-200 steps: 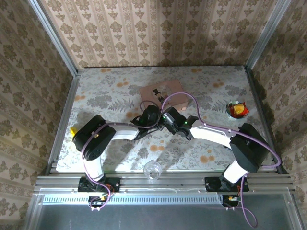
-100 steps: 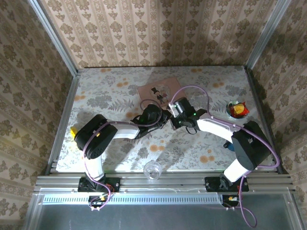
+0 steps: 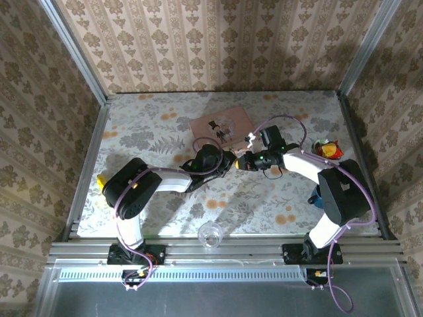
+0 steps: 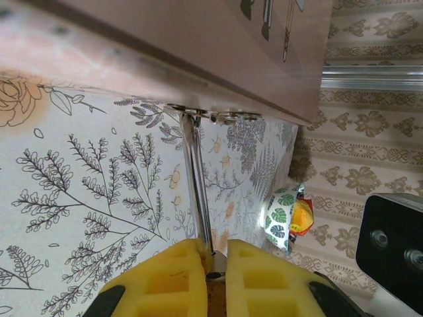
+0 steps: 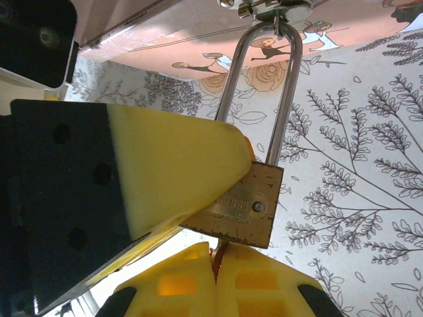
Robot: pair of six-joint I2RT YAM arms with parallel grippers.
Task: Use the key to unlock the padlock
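The small brass-gold padlock point(image 5: 241, 210) is seen near the middle of the floral tabletop point(image 3: 158, 132), btwn the two grippers. Its thin silvery shackle point(image 5: 285, 99) is hooked thru the metal hasp point(image 5: 272, 9) of the flat pink cardboard box point(image 3: 221, 124). The left gripper point(image 4: 213, 254) is clamped on the padlock, w/ one yellow finger point(image 5: 172, 175) pressed vs. the body's side. The right gripper point(image 5: 215, 262) is closed just below, pads pinched on the thin metal key point(image 5: 214, 249) (only a sliver is seen), whose tip is set at the lock's bottom edge.
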